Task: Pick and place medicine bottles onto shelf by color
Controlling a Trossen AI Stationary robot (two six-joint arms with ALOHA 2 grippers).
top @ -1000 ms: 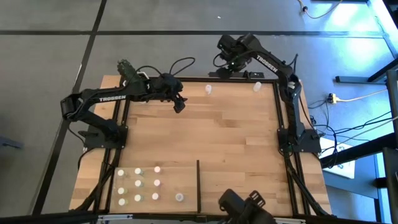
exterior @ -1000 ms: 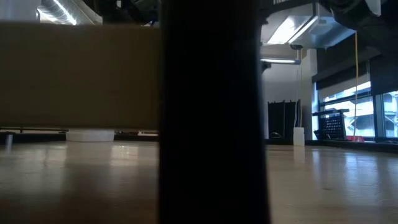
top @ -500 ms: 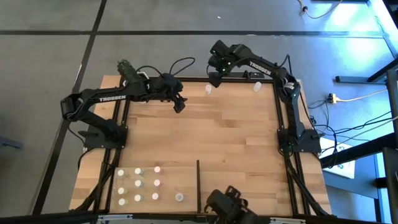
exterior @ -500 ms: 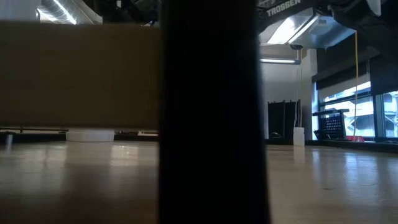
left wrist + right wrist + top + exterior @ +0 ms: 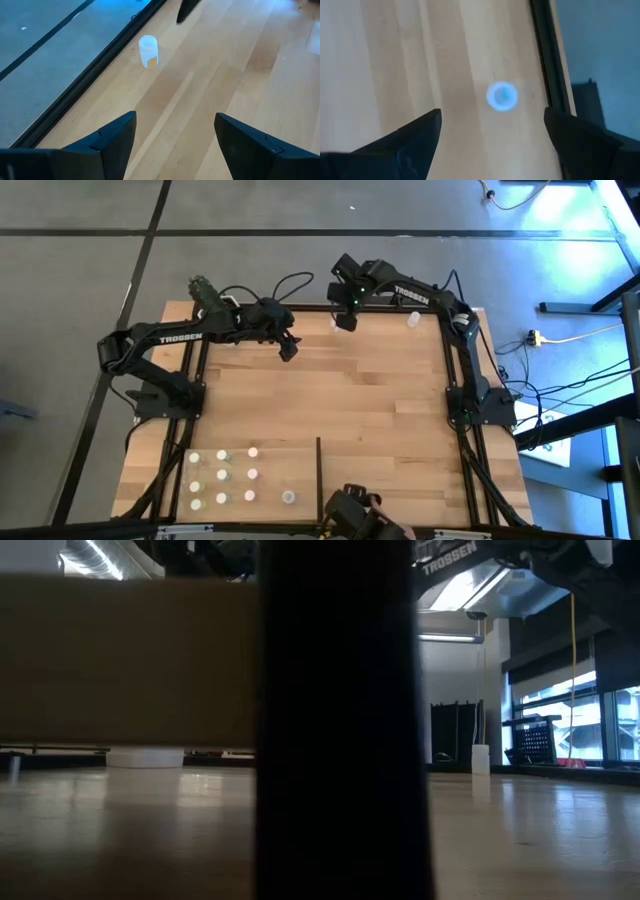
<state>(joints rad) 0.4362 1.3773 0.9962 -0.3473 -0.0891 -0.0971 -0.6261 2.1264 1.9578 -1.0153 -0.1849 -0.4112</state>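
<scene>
Right gripper (image 5: pixel 343 318) hovering spread wide, gripping nothing, directly over a white-capped bottle (image 5: pixel 502 96) just inside the table's far black edge rail (image 5: pixel 546 50); second loose bottle (image 5: pixel 414 319) farther along that rail toward the right corner. Left gripper (image 5: pixel 288 350) parted and empty a little inward from the same rail, with bare wood around it. Remaining bottles (image 5: pixel 222 477) standing in rows on the shelf (image 5: pixel 300 455) at the corner opposite the rail, bounded by its black divider (image 5: pixel 319 470).
</scene>
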